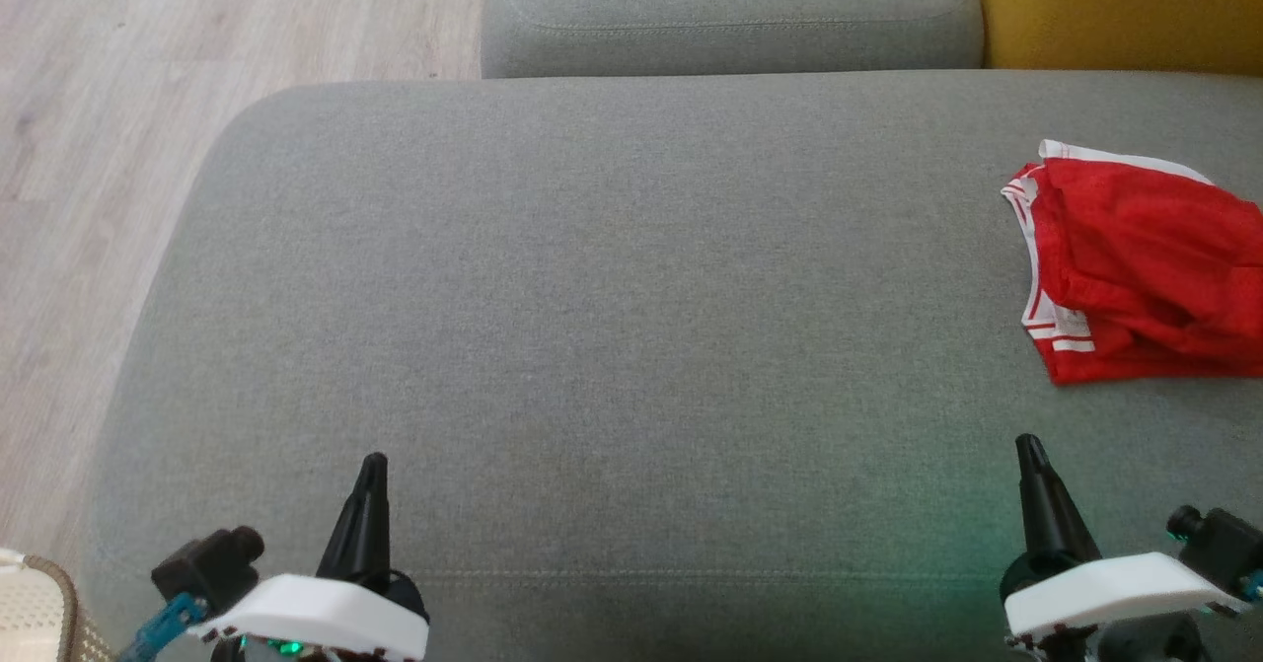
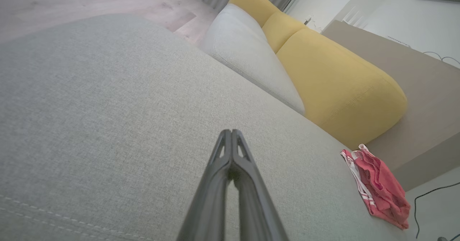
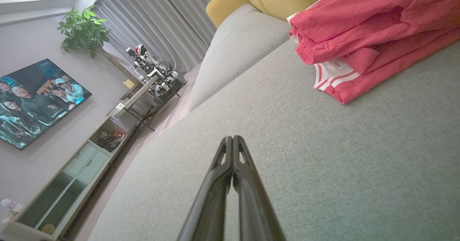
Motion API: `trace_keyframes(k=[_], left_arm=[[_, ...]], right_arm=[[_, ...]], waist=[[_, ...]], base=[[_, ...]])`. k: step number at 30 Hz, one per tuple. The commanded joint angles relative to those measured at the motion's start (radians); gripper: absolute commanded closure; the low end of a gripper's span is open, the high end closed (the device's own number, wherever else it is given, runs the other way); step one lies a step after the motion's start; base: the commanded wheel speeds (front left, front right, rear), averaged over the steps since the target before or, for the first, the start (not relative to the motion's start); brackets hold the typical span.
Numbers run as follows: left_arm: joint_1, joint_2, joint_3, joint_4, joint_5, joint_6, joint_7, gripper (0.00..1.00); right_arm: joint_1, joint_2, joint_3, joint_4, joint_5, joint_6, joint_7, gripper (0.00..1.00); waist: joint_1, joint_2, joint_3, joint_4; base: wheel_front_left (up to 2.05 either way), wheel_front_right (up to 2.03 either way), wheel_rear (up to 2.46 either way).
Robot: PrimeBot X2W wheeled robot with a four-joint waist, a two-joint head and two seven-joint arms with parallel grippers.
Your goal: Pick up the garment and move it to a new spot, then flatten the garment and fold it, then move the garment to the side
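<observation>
Garment (image 1: 1145, 267) lies loosely folded at sofa seat (image 1: 631, 346) right edge, probably already set aside. Left pincer (image 1: 373, 463) and right pincer (image 1: 1026, 442) pressed together, empty.

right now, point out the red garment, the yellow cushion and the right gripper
red garment (image 1: 1145, 267): head view, middle of its red cloth
yellow cushion (image 2: 337, 79): left wrist view, its rounded upper face
right gripper (image 3: 233, 139): right wrist view, where its fingertips meet
</observation>
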Motion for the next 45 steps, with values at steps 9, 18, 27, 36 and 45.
trace_keyframes(k=[9,18,27,36,45], left_arm=[[-0.070,0.017,0.046,-0.015,-0.126,-0.014,0.028,1.00],[-0.088,0.019,0.069,-0.002,-0.236,-0.023,0.052,1.00],[-0.106,0.020,0.093,0.011,-0.346,-0.032,0.078,1.00],[-0.124,0.021,0.118,0.025,-0.455,-0.042,0.103,1.00],[-0.141,0.021,0.141,0.037,-0.551,-0.050,0.126,1.00]], right_arm=[[-0.064,-0.014,-0.003,-0.022,0.116,0.000,0.028,1.00],[-0.081,-0.015,-0.007,-0.015,0.217,0.000,0.054,1.00],[-0.097,-0.017,-0.012,-0.008,0.318,0.000,0.080,1.00],[-0.113,-0.017,-0.017,-0.001,0.418,0.000,0.106,1.00],[-0.128,-0.018,-0.021,0.005,0.507,0.000,0.130,1.00]], waist=[[0.0000,0.0000,0.003,-0.009],[0.0000,0.0000,0.007,-0.018],[0.0000,0.0000,0.010,-0.027],[0.0000,0.0000,0.014,-0.035],[0.0000,0.0000,0.016,-0.043]], base=[[0.00,0.00,0.00],[0.00,0.00,0.00],[0.00,0.00,0.00],[0.00,0.00,0.00],[0.00,0.00,0.00]])
